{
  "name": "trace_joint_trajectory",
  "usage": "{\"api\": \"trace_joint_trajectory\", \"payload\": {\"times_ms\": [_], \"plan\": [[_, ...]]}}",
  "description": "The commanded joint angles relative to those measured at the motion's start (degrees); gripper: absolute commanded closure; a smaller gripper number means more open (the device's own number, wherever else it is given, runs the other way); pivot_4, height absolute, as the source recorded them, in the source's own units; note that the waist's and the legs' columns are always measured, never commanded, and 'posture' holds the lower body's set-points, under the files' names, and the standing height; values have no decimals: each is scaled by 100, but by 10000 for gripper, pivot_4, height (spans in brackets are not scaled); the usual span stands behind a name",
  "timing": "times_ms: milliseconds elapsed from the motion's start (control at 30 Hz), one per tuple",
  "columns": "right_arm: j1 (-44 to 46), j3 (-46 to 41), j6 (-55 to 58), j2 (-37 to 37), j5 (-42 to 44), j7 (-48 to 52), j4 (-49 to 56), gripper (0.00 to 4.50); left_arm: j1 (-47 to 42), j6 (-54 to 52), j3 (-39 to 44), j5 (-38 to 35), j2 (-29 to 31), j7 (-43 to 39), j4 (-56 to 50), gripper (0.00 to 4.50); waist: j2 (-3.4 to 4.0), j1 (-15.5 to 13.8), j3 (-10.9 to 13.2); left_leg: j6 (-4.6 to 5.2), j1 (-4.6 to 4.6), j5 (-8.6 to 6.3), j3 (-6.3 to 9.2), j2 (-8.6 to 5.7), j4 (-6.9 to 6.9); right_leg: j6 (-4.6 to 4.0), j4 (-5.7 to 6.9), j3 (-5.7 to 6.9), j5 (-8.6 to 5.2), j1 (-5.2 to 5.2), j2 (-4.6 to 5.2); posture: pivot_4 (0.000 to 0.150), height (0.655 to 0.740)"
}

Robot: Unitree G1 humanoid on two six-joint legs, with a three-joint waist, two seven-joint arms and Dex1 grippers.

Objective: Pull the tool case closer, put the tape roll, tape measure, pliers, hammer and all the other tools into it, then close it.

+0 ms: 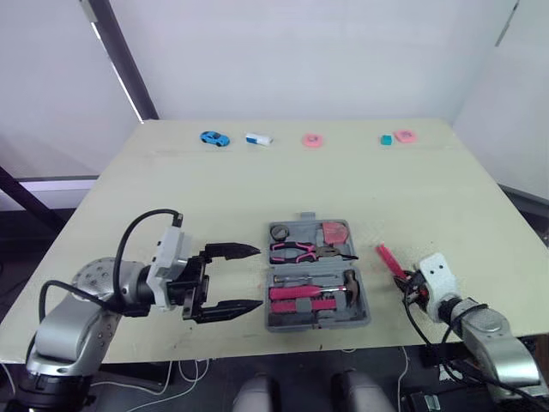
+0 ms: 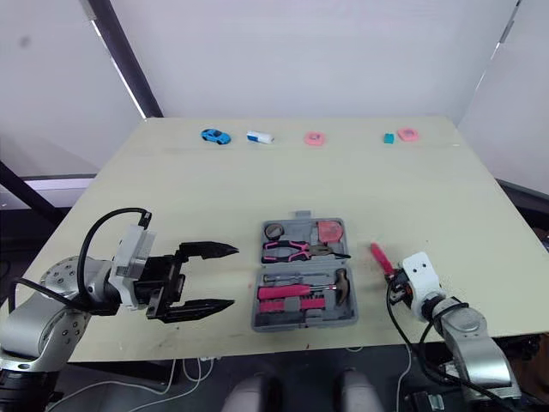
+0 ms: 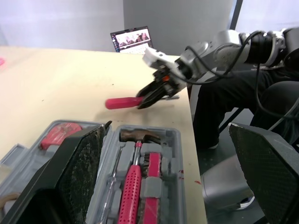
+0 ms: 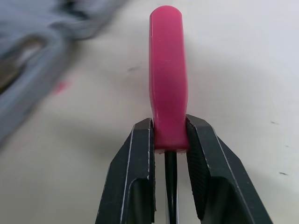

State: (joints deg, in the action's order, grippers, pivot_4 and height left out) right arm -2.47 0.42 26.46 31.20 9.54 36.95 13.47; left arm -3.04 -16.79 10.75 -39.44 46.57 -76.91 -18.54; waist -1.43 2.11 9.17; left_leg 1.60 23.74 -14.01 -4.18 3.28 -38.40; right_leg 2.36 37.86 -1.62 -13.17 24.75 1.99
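Grip on your right side was firm: the right gripper had its two black fingers clamped on the near end of a pink-handled screwdriver, where the handle met the dark shaft, and the shaft ran back between the fingers. You held that tool low at the table, just right of the tool case and apart from it, with the handle pointing far and left; I could not tell whether it touched the surface. Your left gripper was empty, its fingers spread wide apart. It hung level just left of the case, tips pointing right, well above the table and higher than the case's left wall. The case lay open and flat in the middle of the table, by the near edge. Its far half held the tape roll on the left, the pink tape measure on the right and the pliers just nearer. Its near half held the hammer, head to the right, beside other pink-handled tools. Along the far edge, well apart from all this, sat a blue toy car, a white and blue block, a pink ring, a teal block and a second pink ring.
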Motion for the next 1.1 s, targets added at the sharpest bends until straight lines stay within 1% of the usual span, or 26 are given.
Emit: {"api": "trace_joint_trajectory", "payload": {"times_ms": [33,167,267,333,500,700,833,933,1100], "plan": [[180,154,383,623,507,971,835,41141,62,200,169,169,214,-183,183,0,-1,3,0,0,0,0,1,0,-1,1,-1,0,0,0,0,1500,7395],[652,413,746,1283,732,1605,1182,41141,126,236,218,142,319,-312,310,0,-3,0,0,0,-4,0,6,2,-4,3,0,-2,0,-1,1,1500,7395],[1240,1012,1252,1776,597,1954,1533,41141,213,280,225,204,401,-390,277,0,-3,-21,0,0,-1,0,7,3,-6,2,-2,2,0,0,2,1500,7395],[1648,1391,1564,1881,544,2043,1682,41141,276,321,249,209,427,-428,256,0,-3,-31,0,0,1,0,8,3,-3,0,-4,2,0,2,3,1500,7395],[2704,2350,2476,1617,450,1990,1909,41141,525,539,315,359,502,-526,226,0,-3,-26,1,0,4,-1,9,3,0,-18,-7,4,10,4,3,1500,7395],[3616,3295,3066,1164,181,1816,1880,41141,778,800,369,478,574,-689,233,0,-3,-36,1,0,6,-1,10,4,0,-21,-8,7,11,7,9,1500,7395],[3934,3760,3253,1079,70,1835,1862,41141,847,793,425,418,594,-694,185,0,-4,-67,1,0,9,-1,10,3,-1,-23,-10,9,12,10,19,1500,7395],[4204,4179,3326,847,-149,1716,1699,41141,877,735,471,332,583,-687,155,0,-4,-70,1,0,9,-1,9,3,0,-24,-10,11,13,11,18,1500,7395],[4437,4585,3345,731,-277,1769,1616,41141,955,825,490,376,629,-796,210,0,-4,-64,1,0,10,-1,7,3,0,-25,-5,11,12,16,16,1500,7395]]}}
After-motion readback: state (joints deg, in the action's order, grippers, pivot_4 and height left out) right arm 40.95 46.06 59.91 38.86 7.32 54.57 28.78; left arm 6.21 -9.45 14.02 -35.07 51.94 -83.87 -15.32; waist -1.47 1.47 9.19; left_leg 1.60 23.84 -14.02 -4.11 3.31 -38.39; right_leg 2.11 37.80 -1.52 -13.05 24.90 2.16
